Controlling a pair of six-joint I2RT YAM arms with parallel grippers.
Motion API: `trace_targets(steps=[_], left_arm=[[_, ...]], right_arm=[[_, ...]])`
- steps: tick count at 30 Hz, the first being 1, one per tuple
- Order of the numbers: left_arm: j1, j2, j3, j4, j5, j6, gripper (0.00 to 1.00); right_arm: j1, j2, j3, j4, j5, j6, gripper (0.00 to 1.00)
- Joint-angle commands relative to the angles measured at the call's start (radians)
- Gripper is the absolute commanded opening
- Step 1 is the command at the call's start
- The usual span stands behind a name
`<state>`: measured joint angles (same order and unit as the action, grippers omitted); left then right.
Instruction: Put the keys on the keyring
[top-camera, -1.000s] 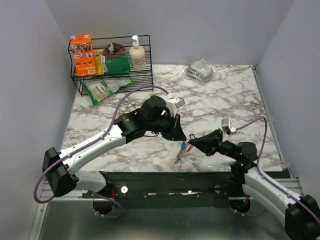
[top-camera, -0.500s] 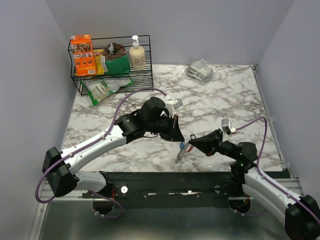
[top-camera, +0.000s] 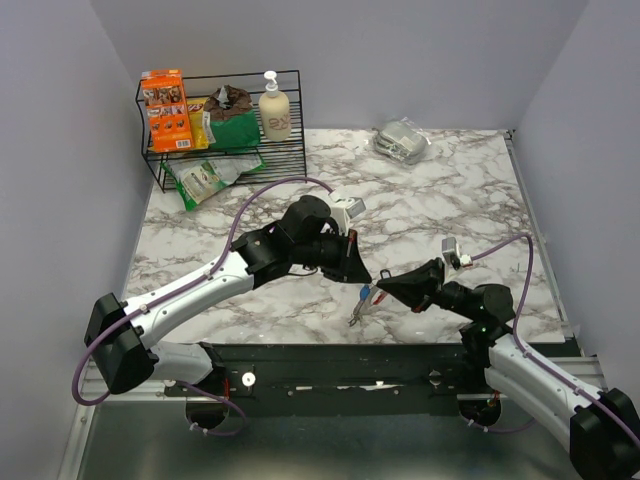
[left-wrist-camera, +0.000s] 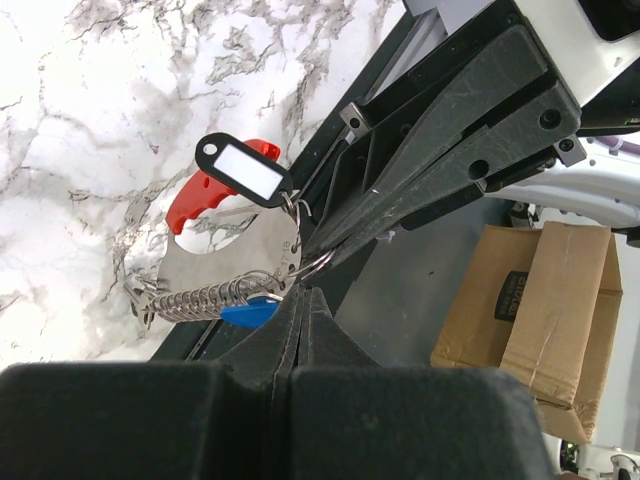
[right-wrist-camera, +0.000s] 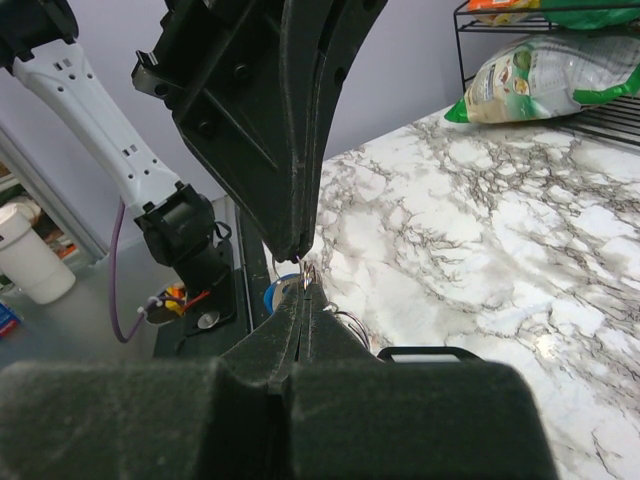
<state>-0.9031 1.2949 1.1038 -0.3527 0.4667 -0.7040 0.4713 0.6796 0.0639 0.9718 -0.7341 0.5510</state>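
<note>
Left claw (left-wrist-camera: 302, 296) and right claw (left-wrist-camera: 326, 254) meeting tip to tip, both pinching the red-clipped silver chain keyring (left-wrist-camera: 205, 298), blue-headed silver key (left-wrist-camera: 250, 313) dangling above white marble tabletop (left-wrist-camera: 80, 120) edge.

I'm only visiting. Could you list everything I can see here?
keyring: one, silver chain with red clip, between the tool tips
key: one, blue head, by the chain
tag: one, black, above the clip
rack: one, black wire, far left
box: one, orange, in rack
bottle: one, cream, in rack
packet: one, silvery, far right
table: one, white marble
left tool: one, black, shut at keyring
right tool: one, black, shut at keyring
</note>
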Motion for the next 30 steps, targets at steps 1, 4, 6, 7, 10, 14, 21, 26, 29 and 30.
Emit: trace_targets(steps=[1,4,6,7,10,14,21,26,29,30], left_arm=[[0.003,0.015,0.001,0.035,0.033,-0.009,0.0],[0.003,0.024,0.002,0.038,0.03,-0.009,0.0],[0.003,0.026,0.001,0.043,0.03,-0.009,0.0],[0.003,0.027,0.001,0.044,0.029,-0.011,0.0],[0.006,0.027,0.002,0.038,0.021,-0.009,0.0],[0.015,0.02,-0.005,0.032,0.015,-0.008,0.0],[0.039,0.0,-0.038,0.072,0.015,-0.028,0.0],[0.04,0.003,-0.036,0.107,0.035,-0.038,0.0],[0.04,0.0,-0.028,0.104,0.041,-0.035,0.0],[0.04,-0.003,-0.027,0.098,0.041,-0.032,0.0]], right_arm=[[0.004,-0.003,-0.01,0.056,0.013,-0.01,0.0],[0.004,-0.005,-0.012,0.056,0.013,-0.01,0.0],[0.004,-0.006,-0.012,0.05,0.012,-0.013,0.0],[0.004,-0.009,-0.012,0.048,0.012,-0.013,0.01],[0.003,-0.014,-0.013,0.047,0.015,-0.013,0.0],[0.004,-0.018,-0.013,0.044,0.016,-0.014,0.0],[0.004,-0.015,-0.015,0.042,0.01,-0.017,0.0],[0.004,-0.006,-0.018,0.047,0.012,-0.019,0.0],[0.004,-0.006,-0.018,0.044,0.013,-0.02,0.0],[0.004,-0.008,-0.018,0.044,0.013,-0.02,0.0]])
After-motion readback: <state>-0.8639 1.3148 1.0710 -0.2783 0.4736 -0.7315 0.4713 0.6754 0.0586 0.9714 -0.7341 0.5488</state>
